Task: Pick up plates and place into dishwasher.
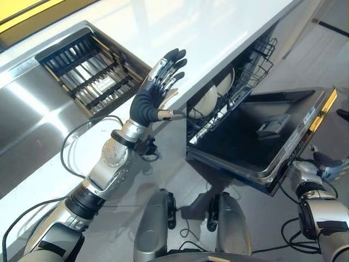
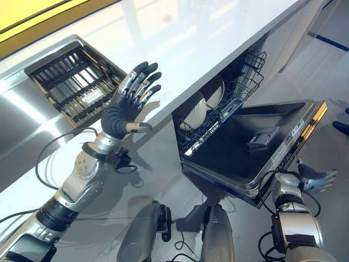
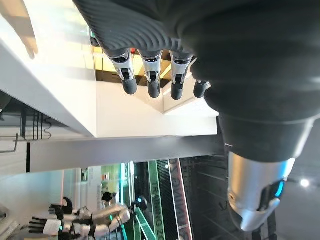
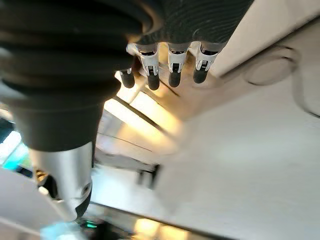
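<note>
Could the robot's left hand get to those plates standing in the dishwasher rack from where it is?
Probably yes. The left hand is open and holds nothing, raised at the counter edge beside the rack with the plates. The dishwasher door is down; only the counter overhang crowds the way in.

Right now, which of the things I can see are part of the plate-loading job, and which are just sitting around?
Part of the job:
plates standing in the rack
dishwasher door, folded down open
left hand, open, raised at the counter's edge
right hand, low beside the door

Just there:
counter
sink grid
</note>
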### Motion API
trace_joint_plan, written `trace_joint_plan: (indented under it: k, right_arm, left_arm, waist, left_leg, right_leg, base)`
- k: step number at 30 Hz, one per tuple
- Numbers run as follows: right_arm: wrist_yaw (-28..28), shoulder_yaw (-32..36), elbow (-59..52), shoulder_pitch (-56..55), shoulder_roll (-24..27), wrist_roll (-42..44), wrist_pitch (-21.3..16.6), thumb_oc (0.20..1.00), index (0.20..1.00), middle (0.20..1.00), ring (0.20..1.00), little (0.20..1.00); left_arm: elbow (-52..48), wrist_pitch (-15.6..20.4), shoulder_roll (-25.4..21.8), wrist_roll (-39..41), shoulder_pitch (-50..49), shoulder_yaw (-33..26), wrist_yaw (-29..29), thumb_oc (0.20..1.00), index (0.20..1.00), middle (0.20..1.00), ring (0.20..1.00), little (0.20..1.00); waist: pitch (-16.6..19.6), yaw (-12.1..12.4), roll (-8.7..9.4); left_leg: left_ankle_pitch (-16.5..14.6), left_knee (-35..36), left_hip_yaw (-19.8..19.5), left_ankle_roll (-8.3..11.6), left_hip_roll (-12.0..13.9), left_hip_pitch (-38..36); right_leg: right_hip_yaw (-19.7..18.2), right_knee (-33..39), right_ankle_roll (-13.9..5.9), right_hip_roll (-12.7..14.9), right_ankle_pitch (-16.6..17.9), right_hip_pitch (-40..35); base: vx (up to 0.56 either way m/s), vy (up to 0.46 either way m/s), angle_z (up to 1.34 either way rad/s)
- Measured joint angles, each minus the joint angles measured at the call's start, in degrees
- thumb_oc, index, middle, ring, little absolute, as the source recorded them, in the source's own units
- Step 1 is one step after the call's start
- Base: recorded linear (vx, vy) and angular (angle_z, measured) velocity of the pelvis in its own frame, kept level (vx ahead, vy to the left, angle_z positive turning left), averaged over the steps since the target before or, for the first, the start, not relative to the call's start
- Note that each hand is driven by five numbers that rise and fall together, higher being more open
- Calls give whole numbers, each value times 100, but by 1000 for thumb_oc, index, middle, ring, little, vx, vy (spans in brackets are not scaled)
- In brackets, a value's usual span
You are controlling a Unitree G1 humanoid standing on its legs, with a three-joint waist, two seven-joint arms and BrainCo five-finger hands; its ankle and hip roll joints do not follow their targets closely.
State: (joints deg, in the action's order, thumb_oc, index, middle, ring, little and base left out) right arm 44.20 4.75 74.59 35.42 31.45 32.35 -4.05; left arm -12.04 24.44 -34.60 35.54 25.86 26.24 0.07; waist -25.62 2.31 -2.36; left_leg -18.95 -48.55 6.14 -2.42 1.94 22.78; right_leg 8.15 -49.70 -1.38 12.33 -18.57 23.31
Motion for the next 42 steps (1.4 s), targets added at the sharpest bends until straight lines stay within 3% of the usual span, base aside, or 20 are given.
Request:
trace_joint_plan:
  k: [3,7,13,19,23,30,33,37,42]
  right_arm:
    - [-987,-77,117,0,-55,635,147,1000,1000,1000,1000,1000]
    - [-2724,-302,244,15,-85,1727,301,1000,1000,1000,1000,1000]
    - [-4779,-798,338,-87,301,2723,532,1000,1000,1000,1000,1000]
    - [-6908,-1365,121,-256,665,3483,792,1000,1000,1000,1000,1000]
    - [-7472,-1448,-850,-367,727,3823,981,1000,1000,1000,1000,1000]
    - [-7884,-1443,-1930,-73,395,4588,1086,1000,1000,1000,1000,1000]
    - [-8079,-1410,-2207,261,150,4838,1090,1000,1000,1000,1000,1000]
    - [-8222,-1385,-2239,892,-27,4938,1089,1000,1000,1000,1000,1000]
    - [-7974,-1295,-1704,889,-81,4934,1005,1000,1000,1000,1000,1000]
  left_arm:
    - [0,-6,-9,4,7,0,-4,1000,1000,1000,1000,1000]
    - [-2,-67,-26,19,26,-13,-67,1000,1000,1000,1000,1000]
    - [-30,-259,-71,35,51,-101,-378,1000,1000,1000,1000,1000]
    - [89,-287,-93,419,-101,-799,-992,1000,1000,1000,1000,1000]
    - [103,-314,-85,569,-225,-1026,-1304,1000,1000,1000,1000,1000]
    - [65,-383,-149,769,-223,-1014,-1837,1000,1000,1000,1000,1000]
    - [66,-395,-166,854,-221,-999,-1913,1000,1000,1000,1000,1000]
    - [71,-402,-204,917,-197,-913,-2081,1000,1000,1000,1000,1000]
    - [144,-413,-297,1059,-192,-742,-2305,1000,1000,1000,1000,1000]
  waist:
    - [-3,6,-6]
    - [-16,19,-32]
    - [-32,12,-61]
    - [-33,18,-59]
    - [-28,33,-55]
    - [14,333,-55]
    - [34,372,-57]
    - [356,422,-54]
    - [501,487,12]
  left_leg:
    - [-11,-17,-6,13,-3,1]
    - [-21,-59,-31,30,-21,38]
    - [-19,-141,-59,30,-46,161]
    - [-47,-193,-360,160,-88,189]
    - [-61,-210,-616,220,-79,187]
    - [-63,-226,-810,218,-71,131]
    - [-79,-108,-841,272,-92,-13]
    - [-68,-5,-916,286,-241,-127]
    - [7,250,-735,204,-257,-410]
  right_leg:
    - [6,-20,10,5,-15,2]
    - [19,-54,13,25,-20,27]
    - [80,-164,31,100,-11,167]
    - [433,-224,153,201,-28,140]
    - [773,-184,276,230,-28,71]
    - [1310,-103,438,387,-111,-131]
    - [1307,-67,332,406,-133,-314]
    - [1146,-3,229,401,-187,-515]
    - [930,229,137,377,-148,-779]
  base:
    - [-8,-46,0]
    - [-12,-37,2]
    - [7,-37,-5]
    - [42,-43,-21]
    - [57,-54,-19]
    - [53,-34,6]
    - [65,-19,19]
    - [48,-11,46]
    - [43,0,20]
